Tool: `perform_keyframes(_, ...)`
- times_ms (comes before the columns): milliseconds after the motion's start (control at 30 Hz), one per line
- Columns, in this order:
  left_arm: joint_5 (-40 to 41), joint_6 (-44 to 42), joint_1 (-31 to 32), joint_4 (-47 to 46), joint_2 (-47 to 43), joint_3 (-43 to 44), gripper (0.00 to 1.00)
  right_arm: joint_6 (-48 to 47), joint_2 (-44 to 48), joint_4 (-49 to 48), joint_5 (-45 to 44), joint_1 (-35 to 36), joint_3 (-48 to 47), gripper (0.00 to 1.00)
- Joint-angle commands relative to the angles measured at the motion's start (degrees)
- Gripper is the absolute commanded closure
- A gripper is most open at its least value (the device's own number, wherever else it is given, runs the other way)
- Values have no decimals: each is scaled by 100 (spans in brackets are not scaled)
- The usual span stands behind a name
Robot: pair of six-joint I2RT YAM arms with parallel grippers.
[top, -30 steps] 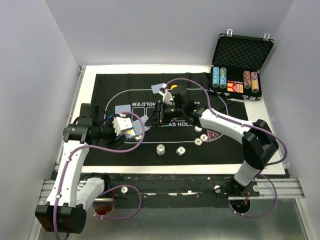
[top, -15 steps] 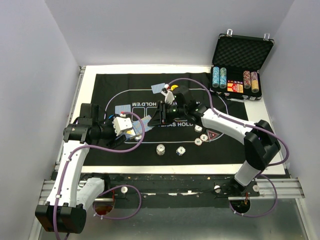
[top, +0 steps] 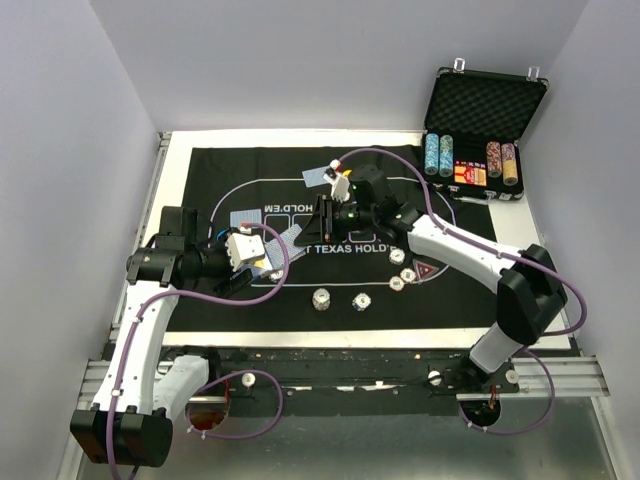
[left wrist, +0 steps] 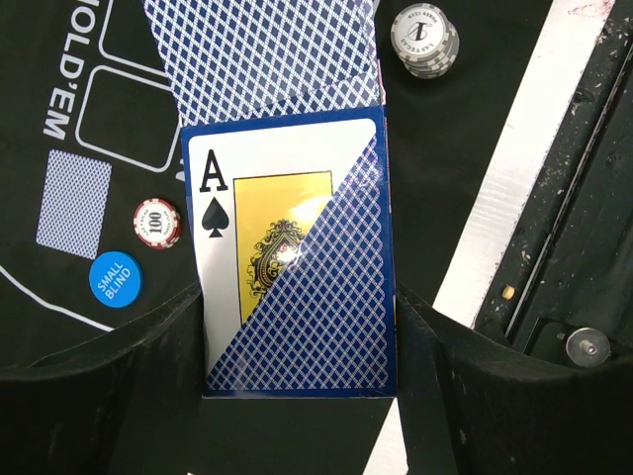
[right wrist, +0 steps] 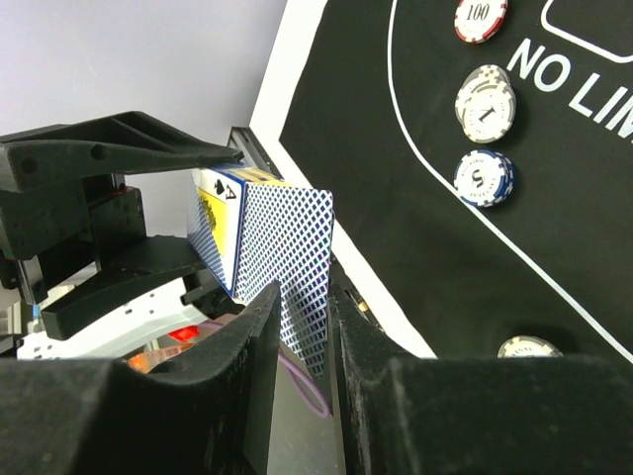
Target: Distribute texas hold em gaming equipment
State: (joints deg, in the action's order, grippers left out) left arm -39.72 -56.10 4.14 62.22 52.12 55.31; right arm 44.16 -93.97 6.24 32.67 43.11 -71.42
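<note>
Right end effector (right wrist: 305, 293) empty, part open around blue-backed card (right wrist: 293, 230).

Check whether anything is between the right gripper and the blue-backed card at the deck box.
Nothing visible. The right gripper is part open around the blue-backed card at its edge, right beside the deck box that the left gripper holds.

My left arm (top: 140, 330) is bent near the table's (top: 172, 175) left edge, left pincer (top: 270, 252) clamped on a blue-and-white cardboard deck box (left wrist: 297, 287). My right arm (top: 460, 250) reaches toward it, right pincer (top: 322, 222) part open around a blue-backed card (right wrist: 297, 247).
</note>
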Motion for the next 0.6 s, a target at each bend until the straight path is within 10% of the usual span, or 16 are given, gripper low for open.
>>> perform_keyframes(0,-343,-42,8,-140,-88,50,53,84,257,0,170,-5,-144,66)
perform_keyframes(567,-387,-51,8,-140,-114,50,53,-13,424,97,117,-172,5,64)
